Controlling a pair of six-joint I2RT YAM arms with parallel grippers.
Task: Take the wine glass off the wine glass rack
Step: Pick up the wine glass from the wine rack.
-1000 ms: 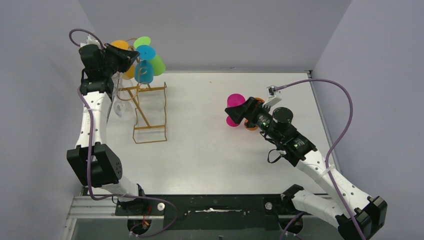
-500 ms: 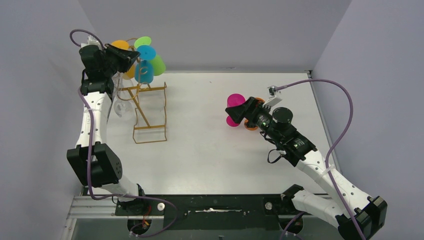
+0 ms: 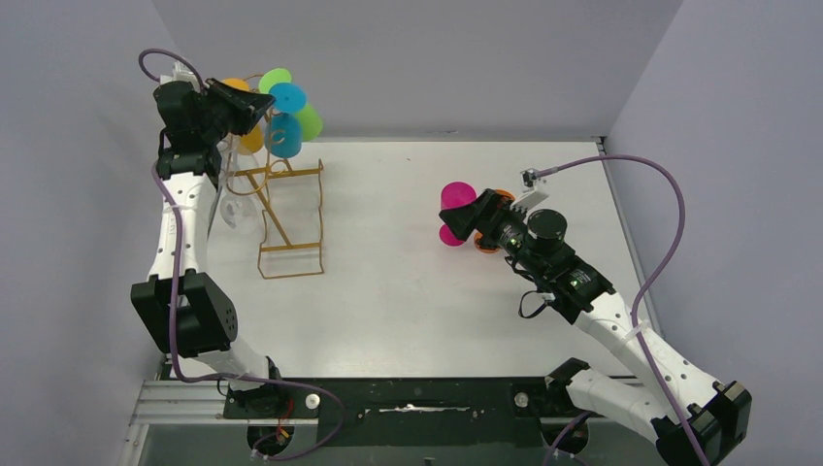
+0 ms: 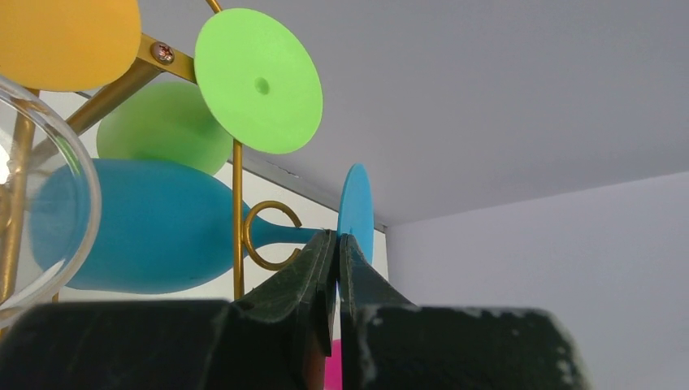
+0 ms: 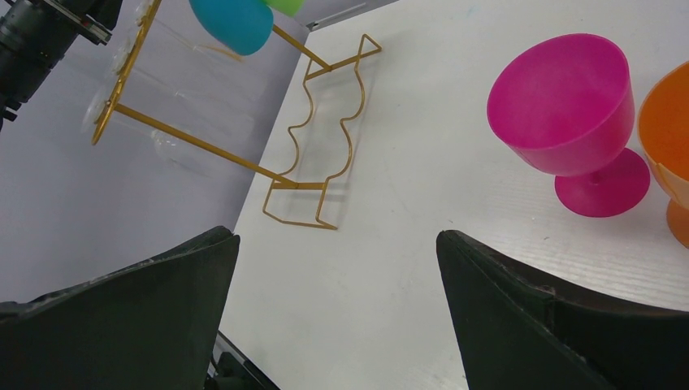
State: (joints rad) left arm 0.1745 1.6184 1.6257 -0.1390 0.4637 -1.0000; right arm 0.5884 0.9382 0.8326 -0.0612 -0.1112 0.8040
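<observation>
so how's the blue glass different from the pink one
The blue glass is up off the table at the wine glass rack; the pink glass stands upright on the table. The left gripper is shut on the blue glass's stem; the open right gripper holds nothing, the pink glass beyond it. Both are opaque coloured stemmed glasses.

blue wine glass [image 3: 282, 137]: sideways, stem at curled hook | gold wire rack [image 3: 275, 219]: upright, far-left

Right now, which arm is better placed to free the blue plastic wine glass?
Left. The left pincer is shut on the stem of the blue plastic wine glass at the gold wire rack. The right pincer hangs open elsewhere, beside a pink goblet.
</observation>
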